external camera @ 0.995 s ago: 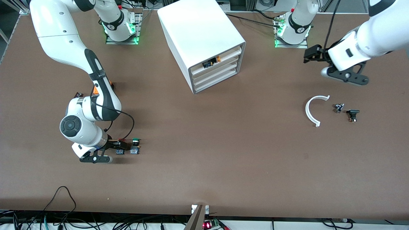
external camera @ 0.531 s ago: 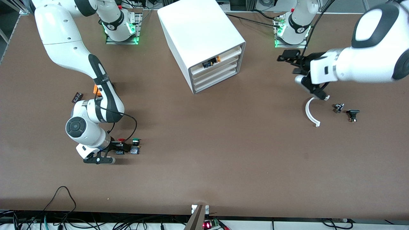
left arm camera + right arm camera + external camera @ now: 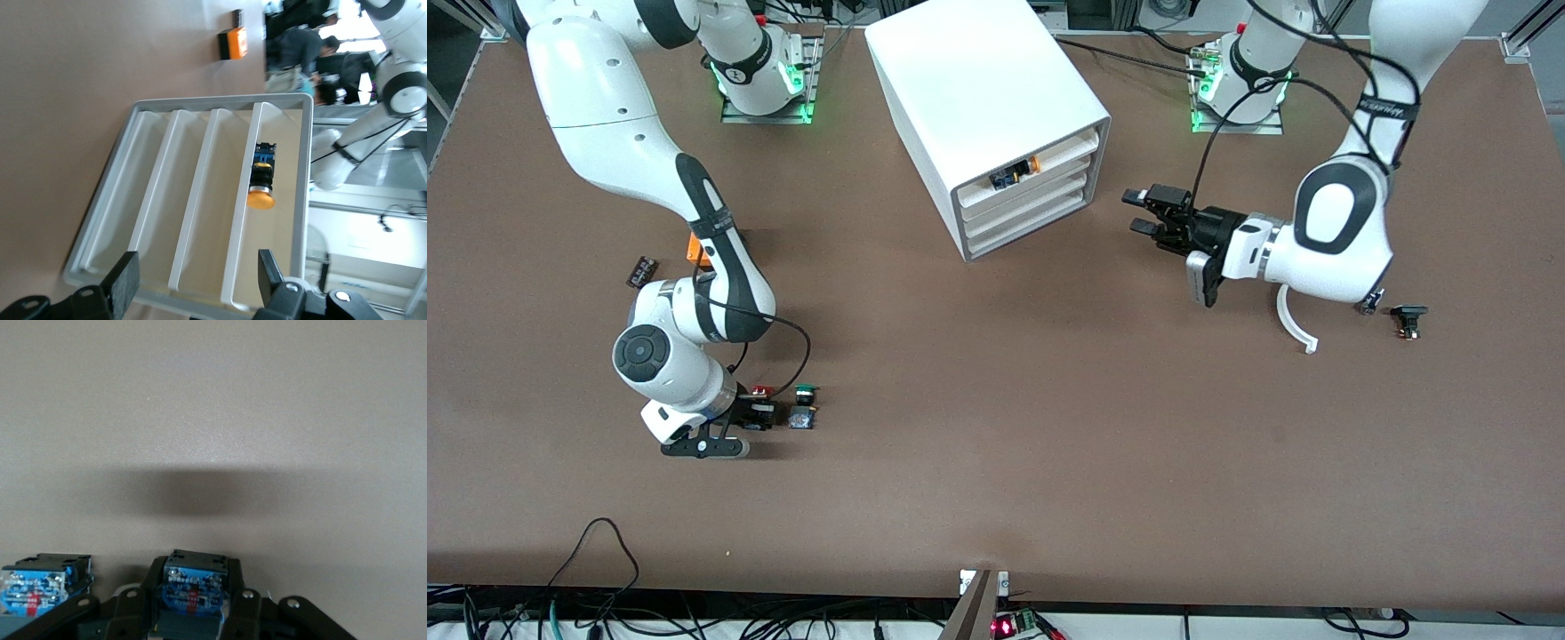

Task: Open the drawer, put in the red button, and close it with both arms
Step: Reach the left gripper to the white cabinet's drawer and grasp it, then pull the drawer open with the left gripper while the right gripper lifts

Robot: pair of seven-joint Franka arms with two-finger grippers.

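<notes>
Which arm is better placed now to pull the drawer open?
Left. The left gripper is open, facing the cabinet front and the drawer. The right gripper is down at the red button.

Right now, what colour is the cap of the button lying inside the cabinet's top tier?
Orange-yellow. The button in the cabinet shows best in the left wrist view.

table point(image 3: 996, 462) brown | on it: cabinet point(image 3: 978, 98), green button point(image 3: 804, 404), white arc point(image 3: 1288, 322), orange block point(image 3: 695, 249)
</notes>
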